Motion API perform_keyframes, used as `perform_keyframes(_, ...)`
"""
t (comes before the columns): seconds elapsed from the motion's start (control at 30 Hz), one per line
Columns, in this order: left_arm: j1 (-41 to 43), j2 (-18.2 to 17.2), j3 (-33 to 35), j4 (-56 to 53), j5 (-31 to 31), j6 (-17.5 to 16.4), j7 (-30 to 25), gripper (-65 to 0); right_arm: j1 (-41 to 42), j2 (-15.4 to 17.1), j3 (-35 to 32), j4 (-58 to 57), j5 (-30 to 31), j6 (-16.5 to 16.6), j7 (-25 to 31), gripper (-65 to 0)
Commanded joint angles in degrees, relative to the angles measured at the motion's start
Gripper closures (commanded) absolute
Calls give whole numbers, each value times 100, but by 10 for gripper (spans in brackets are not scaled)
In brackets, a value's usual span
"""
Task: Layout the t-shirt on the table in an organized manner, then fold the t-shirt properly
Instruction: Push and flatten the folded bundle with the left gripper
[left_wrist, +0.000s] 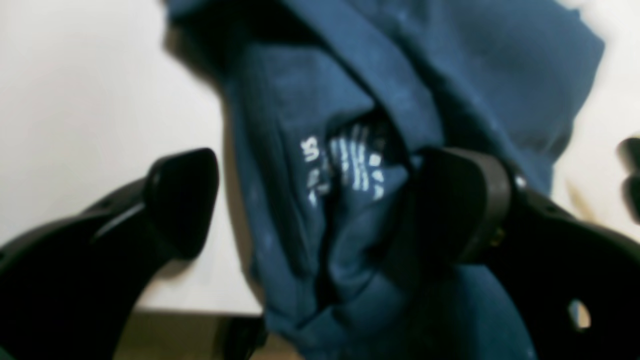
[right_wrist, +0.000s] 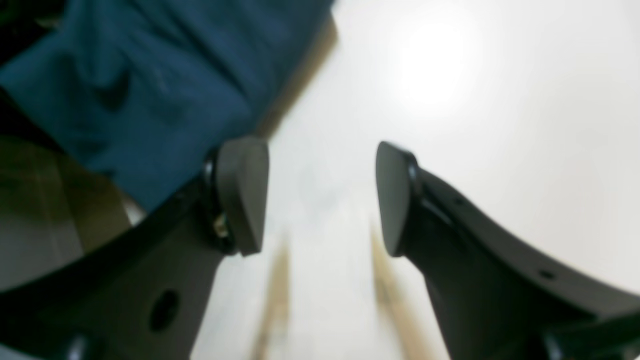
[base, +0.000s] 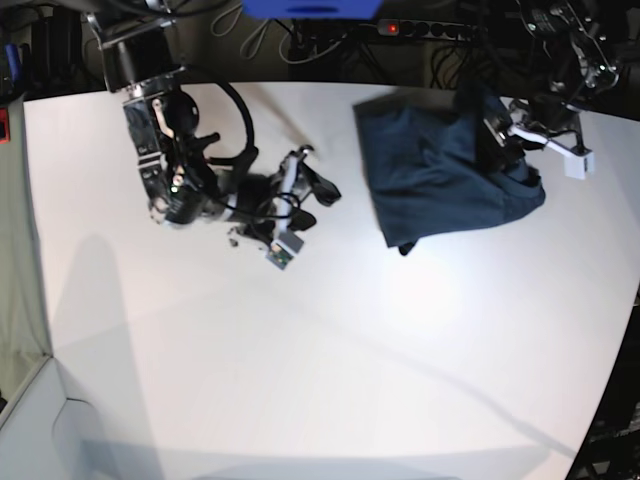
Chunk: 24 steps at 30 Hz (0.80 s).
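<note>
Left wrist view shows the left gripper with its jaws spread wide, bunched folds of the t-shirt and its white-printed neck label lying between them; one fingertip presses against the cloth, the other stands clear over the table. Well off to the side, the right gripper hangs parted and empty above bare tabletop, the shirt beyond its one finger.
</note>
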Motion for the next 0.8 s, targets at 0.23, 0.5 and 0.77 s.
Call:
perform_keyframes(0.23,-427,-15,585,-963,-60,44,64,-650,-307,221,324,444,118,36,68,-318)
perform_keyframes(0.5,-823,-24,1332,-1561,-16,44,64,-650,-527,669,342,866,118,36,68,-317)
perform_keyframes(0.77,-1324,-481,2220,-2071,-8,53,64,-257,-861,775,1265,1059,127,36,68,-317)
